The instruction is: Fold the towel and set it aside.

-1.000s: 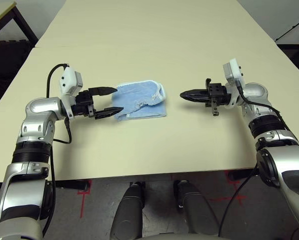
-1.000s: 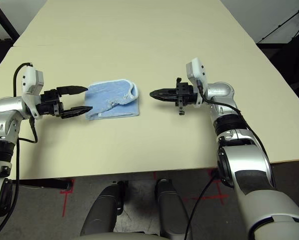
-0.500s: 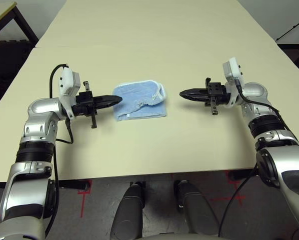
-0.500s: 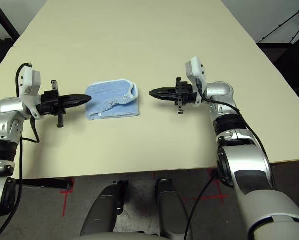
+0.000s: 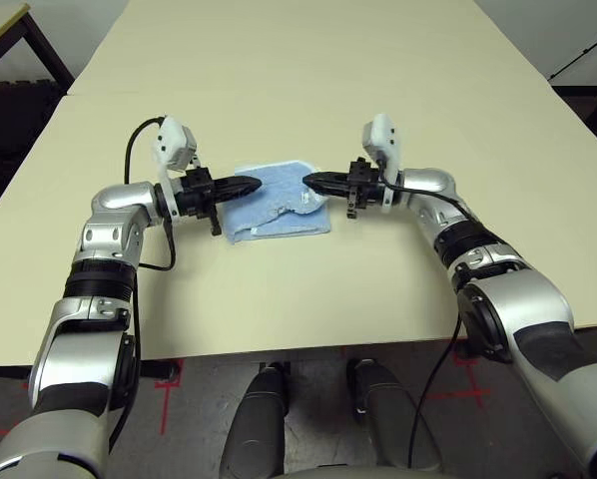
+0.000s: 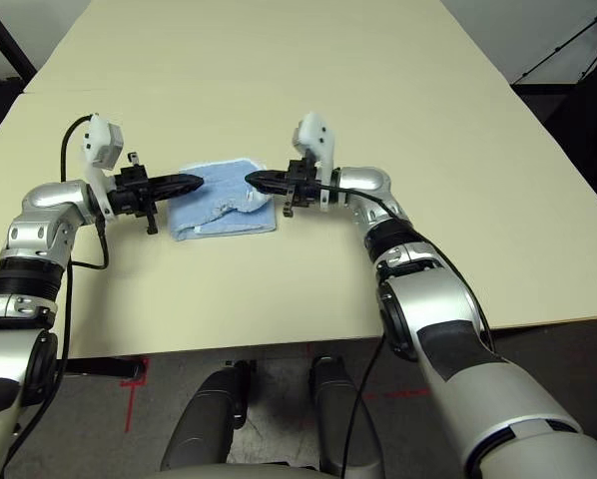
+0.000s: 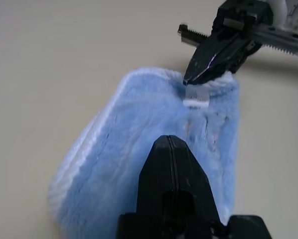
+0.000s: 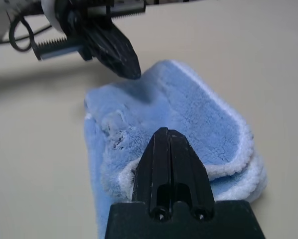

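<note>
The light-blue towel (image 5: 279,207) lies folded in a small bundle on the table, white edging showing along its right side. My left gripper (image 5: 255,184) is shut, its tip over the towel's left part. From the other side my right gripper (image 5: 309,180) is shut too, its tip at the towel's upper right corner. In the left wrist view my shut fingers (image 7: 172,149) point along the towel (image 7: 134,129), with the right gripper's tip (image 7: 195,75) near a white tag (image 7: 196,99). The right wrist view shows the towel (image 8: 189,107) beneath my gripper (image 8: 164,137). Neither gripper holds cloth.
The cream table (image 5: 298,90) stretches wide behind and around the towel. A dark table leg and floor show at the far left (image 5: 19,40). The table's front edge (image 5: 308,344) runs close below my arms.
The left gripper went from open to shut. Both arms swung inward, and their tips now meet over the towel from either side. The towel has stayed in place.
</note>
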### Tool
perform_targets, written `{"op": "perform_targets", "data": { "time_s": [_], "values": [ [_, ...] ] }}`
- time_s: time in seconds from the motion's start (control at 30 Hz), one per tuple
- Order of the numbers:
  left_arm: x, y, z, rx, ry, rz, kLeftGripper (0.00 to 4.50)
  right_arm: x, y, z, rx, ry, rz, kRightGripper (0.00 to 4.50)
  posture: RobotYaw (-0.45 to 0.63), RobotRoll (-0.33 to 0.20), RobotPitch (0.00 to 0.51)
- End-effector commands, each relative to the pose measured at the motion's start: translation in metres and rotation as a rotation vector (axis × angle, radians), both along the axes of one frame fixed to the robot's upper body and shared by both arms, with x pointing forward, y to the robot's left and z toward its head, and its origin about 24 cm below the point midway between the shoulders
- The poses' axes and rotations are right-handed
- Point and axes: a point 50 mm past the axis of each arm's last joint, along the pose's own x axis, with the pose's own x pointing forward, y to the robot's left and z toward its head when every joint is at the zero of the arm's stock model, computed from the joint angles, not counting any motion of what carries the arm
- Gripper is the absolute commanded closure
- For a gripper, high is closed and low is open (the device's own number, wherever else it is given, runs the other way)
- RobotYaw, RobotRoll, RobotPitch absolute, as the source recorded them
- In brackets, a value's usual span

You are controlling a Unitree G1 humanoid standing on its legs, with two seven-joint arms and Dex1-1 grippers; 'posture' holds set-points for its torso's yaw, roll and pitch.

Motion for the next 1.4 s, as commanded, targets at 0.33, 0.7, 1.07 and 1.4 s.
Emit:
{"op": "perform_targets", "data": {
  "time_s": [0.33, 0.7, 1.07, 1.4],
  "values": [
    [-0.004, 0.001, -0.024, 0.079, 0.058, -0.034, 4.47, -0.007, -0.02, -0.032, -0.245, 0.054, 0.031, 4.5, 0.05, 0.0, 0.229],
    [0.005, -0.007, -0.04, 0.144, 0.121, -0.009, 4.47, -0.005, -0.016, -0.028, -0.237, 0.04, 0.013, 4.5, 0.06, 0.0, 0.219],
    [0.004, 0.019, -0.034, 0.292, 0.128, 0.055, 4.47, -0.003, -0.029, -0.025, -0.265, 0.037, 0.008, 4.5, 0.05, 0.0, 0.21],
    [0.011, -0.003, 0.012, 0.004, -0.007, 0.004, 4.47, 0.001, -0.025, 0.011, 0.016, 0.008, 0.026, 4.5, 0.06, 0.0, 0.21]
  ]
}}
